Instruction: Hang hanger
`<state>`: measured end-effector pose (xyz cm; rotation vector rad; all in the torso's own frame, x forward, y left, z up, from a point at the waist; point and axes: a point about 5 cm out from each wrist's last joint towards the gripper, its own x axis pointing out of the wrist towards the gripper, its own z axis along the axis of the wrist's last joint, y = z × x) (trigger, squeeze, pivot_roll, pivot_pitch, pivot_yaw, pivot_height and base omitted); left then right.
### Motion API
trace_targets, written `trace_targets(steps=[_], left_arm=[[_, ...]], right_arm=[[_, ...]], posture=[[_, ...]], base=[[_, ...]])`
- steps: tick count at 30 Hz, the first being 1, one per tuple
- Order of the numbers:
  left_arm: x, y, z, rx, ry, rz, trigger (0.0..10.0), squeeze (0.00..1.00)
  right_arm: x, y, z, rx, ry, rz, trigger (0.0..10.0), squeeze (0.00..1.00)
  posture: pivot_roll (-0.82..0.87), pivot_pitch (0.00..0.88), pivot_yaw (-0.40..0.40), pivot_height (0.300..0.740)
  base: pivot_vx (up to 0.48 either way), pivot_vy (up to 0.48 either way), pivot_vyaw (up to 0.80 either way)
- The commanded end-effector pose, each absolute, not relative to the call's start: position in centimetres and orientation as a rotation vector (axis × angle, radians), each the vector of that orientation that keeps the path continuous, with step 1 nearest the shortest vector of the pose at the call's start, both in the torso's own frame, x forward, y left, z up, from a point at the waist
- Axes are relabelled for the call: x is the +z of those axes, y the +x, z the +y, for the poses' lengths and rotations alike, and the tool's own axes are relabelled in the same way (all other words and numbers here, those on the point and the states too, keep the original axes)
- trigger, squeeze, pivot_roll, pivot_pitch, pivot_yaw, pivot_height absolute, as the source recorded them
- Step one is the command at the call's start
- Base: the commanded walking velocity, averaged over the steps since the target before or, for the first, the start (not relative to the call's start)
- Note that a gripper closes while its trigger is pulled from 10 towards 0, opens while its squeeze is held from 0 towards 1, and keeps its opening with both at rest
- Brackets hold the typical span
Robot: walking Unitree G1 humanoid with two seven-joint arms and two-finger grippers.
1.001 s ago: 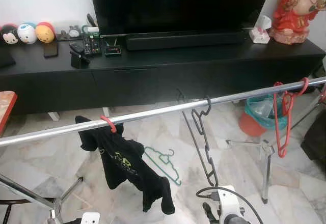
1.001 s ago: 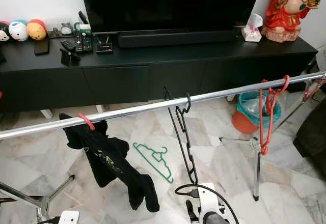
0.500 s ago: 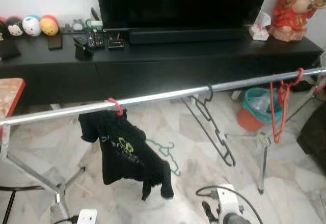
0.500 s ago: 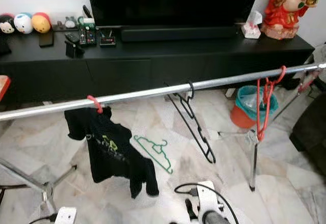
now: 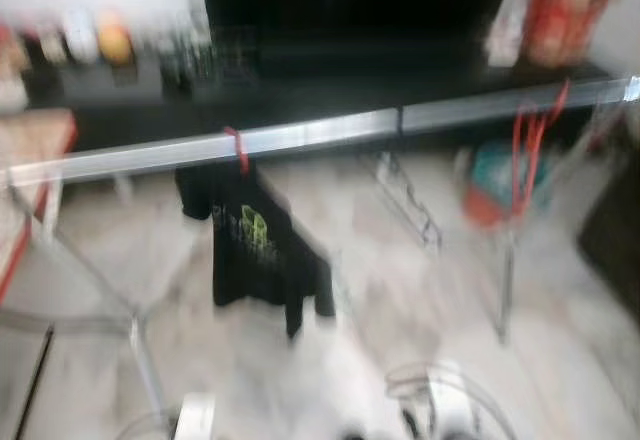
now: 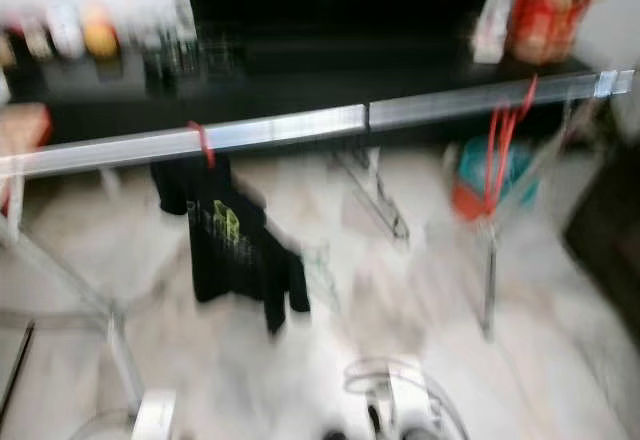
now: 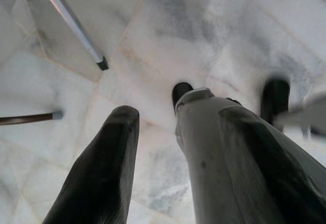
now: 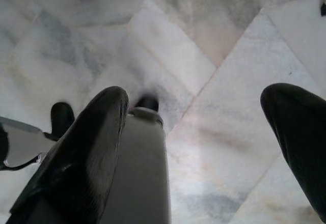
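Observation:
The head views are blurred. A silver rail crosses the scene at a slant. A dark empty hanger hangs from its middle, with its hook lost in the blur. On the left, a black T-shirt hangs from a red hanger. Another red hanger hangs empty near the right end. A faint green hanger lies on the floor. Both arms hang low over the marble floor. My left gripper and right gripper are open and hold nothing.
A long black TV console with a TV and small items stands behind the rail. A teal and orange bin sits on the floor at the right. The rack's legs spread at the lower left, and one leg end is near my left gripper.
The whole picture has shifted and blurred, so the camera is moving. The dark hanger swung out to the right under the rail. Both arms stay low.

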<state>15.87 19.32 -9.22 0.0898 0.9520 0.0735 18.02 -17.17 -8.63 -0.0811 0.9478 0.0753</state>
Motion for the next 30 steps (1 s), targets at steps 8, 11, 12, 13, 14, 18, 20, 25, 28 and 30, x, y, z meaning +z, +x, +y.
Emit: trace_targets(steps=[8,11,12,13,14,18,20,25,28,30], left_arm=[[-9.71,14.59,19.65,0.080,0.086,0.994,10.0,0.00],[-9.72,14.56,19.66,0.080,0.085,0.994,10.0,0.00],[-9.72,14.54,19.66,0.079,0.086,0.994,10.0,0.00],[-9.73,14.52,19.65,0.078,0.087,0.995,10.0,0.00],[-9.73,14.52,19.65,0.078,0.087,0.995,10.0,0.00],[-9.74,14.50,19.65,0.075,0.088,0.994,10.0,0.00],[-9.74,14.49,19.63,0.072,0.089,0.995,10.0,0.00],[-9.78,14.40,19.64,0.071,0.093,0.999,10.0,0.00],[-9.82,14.28,19.67,0.072,0.097,1.003,10.0,0.00],[-9.82,14.26,19.70,0.073,0.097,1.003,10.0,0.00]], right_arm=[[-8.40,18.41,-17.69,0.070,-0.094,0.941,10.0,0.00],[-8.41,18.39,-17.70,0.070,-0.092,0.941,10.0,0.00],[-8.42,18.37,-17.72,0.068,-0.089,0.942,10.0,0.00],[-8.42,18.36,-17.72,0.067,-0.088,0.942,10.0,0.00],[-8.42,18.36,-17.72,0.067,-0.088,0.942,10.0,0.00],[-8.44,18.31,-17.73,0.066,-0.089,0.942,10.0,0.00],[-8.44,18.30,-17.74,0.069,-0.089,0.941,10.0,0.00],[-8.43,18.32,-17.76,0.072,-0.089,0.940,10.0,0.00],[-8.41,18.34,-17.81,0.069,-0.089,0.938,10.0,0.00],[-8.41,18.34,-17.82,0.066,-0.088,0.937,10.0,0.00]], posture=[[0.02,0.066,-0.036,0.740],[0.02,0.061,-0.036,0.740],[0.02,0.059,-0.036,0.740],[0.02,0.058,-0.035,0.740],[0.02,0.058,-0.035,0.740],[0.01,0.052,-0.034,0.740],[0.02,0.050,-0.034,0.740],[0.01,0.051,-0.035,0.740],[0.01,0.060,-0.035,0.740],[0.01,0.062,-0.034,0.740]], base=[[-0.351,0.000,0.00],[-0.349,0.000,0.00],[-0.349,0.000,0.00],[-0.349,0.000,0.00],[-0.349,0.000,0.00],[-0.352,0.000,0.00],[-0.351,0.000,0.00],[-0.191,0.000,0.00],[0.000,0.000,0.00],[0.000,0.000,0.00]])
